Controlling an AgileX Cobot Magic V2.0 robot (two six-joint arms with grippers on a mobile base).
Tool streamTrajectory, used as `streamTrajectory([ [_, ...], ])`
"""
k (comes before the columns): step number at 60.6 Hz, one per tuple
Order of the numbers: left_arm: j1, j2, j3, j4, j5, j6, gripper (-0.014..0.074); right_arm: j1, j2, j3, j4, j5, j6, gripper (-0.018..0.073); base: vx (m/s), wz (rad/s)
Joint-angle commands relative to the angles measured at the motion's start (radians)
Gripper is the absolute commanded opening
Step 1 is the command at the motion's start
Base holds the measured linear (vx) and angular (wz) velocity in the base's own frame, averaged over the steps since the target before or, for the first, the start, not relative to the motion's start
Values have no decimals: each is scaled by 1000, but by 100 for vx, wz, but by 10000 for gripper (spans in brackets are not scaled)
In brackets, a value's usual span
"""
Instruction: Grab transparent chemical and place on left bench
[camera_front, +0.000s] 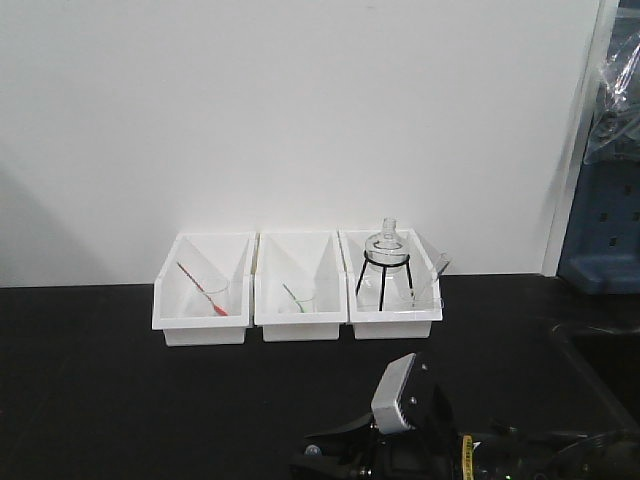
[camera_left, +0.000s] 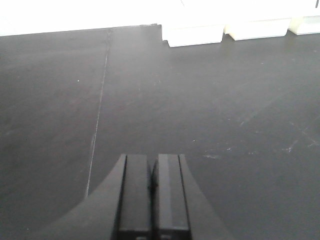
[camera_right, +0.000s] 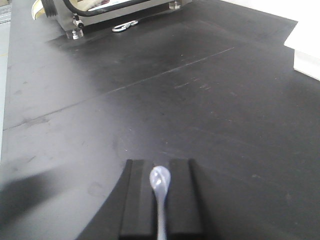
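Observation:
The transparent chemical (camera_right: 160, 179) is a slim clear pipette; its small bulb pokes out between the tips of my right gripper (camera_right: 160, 163), which is shut on its stem. That gripper hangs over the matte black top of the left bench (camera_right: 210, 100). My left gripper (camera_left: 152, 156) is shut with nothing between its fingers, low over the same black surface (camera_left: 210, 100). In the front view the bench (camera_front: 100, 380) runs along a white wall. Dark arm hardware (camera_front: 400, 440) fills that view's bottom edge, and my right gripper's jaws can be made out there.
Three white bins stand against the wall: the left (camera_front: 200, 300) holds a red-tipped pipette, the middle (camera_front: 300, 300) a green-tipped one, the right (camera_front: 392, 295) a flask on a black tripod. A metal device (camera_right: 100, 12) sits at the bench's far end. Blue equipment (camera_front: 605, 230) stands at right.

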Motion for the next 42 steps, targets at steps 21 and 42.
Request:
streamTrajectory([
  [21,-2,-19,16,-1,-78,-8,-3,-2,-43,-31,56,-58,6,566,0,0],
  [42,-2,-19,16,-1,-78,-8,-3,-3,-314,-34,126,297,137,273,0,0],
])
